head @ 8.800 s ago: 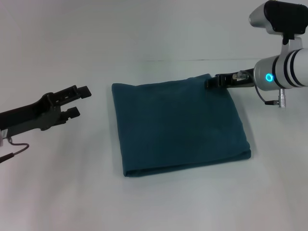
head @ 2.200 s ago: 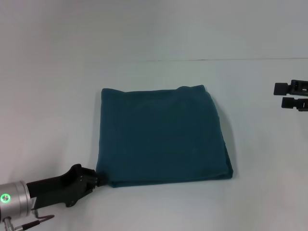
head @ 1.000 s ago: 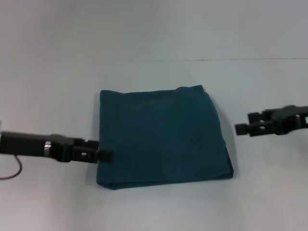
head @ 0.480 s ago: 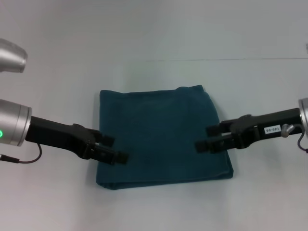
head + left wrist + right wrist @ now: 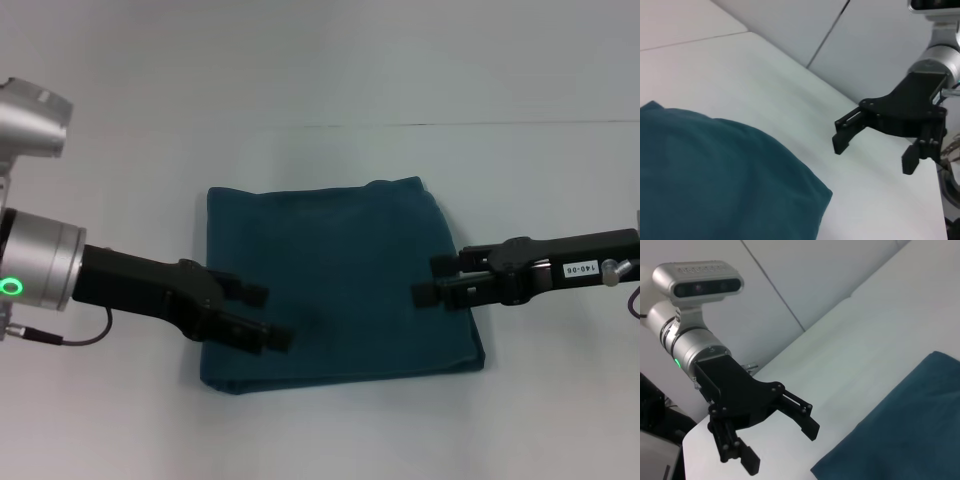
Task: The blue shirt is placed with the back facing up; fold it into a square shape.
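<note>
The blue shirt [image 5: 335,280] lies folded into a rough square at the middle of the white bench [image 5: 320,430], plain side up, with layered edges showing along its near side. The left gripper [image 5: 262,314] reaches in from the left over the shirt's near left part, its 2 jaws apart and empty, pointing toward the centre of the cloth. The right gripper [image 5: 434,279] comes in from the right over the shirt's right edge, its jaws likewise apart and gripping nothing. The 2 grippers face each other across the fabric. In the left wrist view the right gripper [image 5: 874,144] shows beyond a rounded corner of the shirt [image 5: 715,180], jaws spread; in the right wrist view the left gripper [image 5: 780,442] shows beside the shirt's [image 5: 910,430] edge, also spread.
</note>
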Tool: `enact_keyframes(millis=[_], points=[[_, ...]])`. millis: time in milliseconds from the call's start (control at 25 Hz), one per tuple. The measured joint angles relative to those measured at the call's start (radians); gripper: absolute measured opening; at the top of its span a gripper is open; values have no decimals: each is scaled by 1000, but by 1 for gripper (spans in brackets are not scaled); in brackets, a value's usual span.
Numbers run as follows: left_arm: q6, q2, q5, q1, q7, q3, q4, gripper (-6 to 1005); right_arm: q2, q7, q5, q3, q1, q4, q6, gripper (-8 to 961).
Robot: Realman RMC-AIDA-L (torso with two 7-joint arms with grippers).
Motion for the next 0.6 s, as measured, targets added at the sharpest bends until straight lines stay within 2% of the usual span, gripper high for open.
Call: enact_keyframes(millis=[280,600], points=[[-17,-21,10,2,40,9,10,937,1,-7,1,6,1,9,40,914],[-43,-23,10,6,29,3,10,937,18,-43,20,-2,10,20,84,915]])
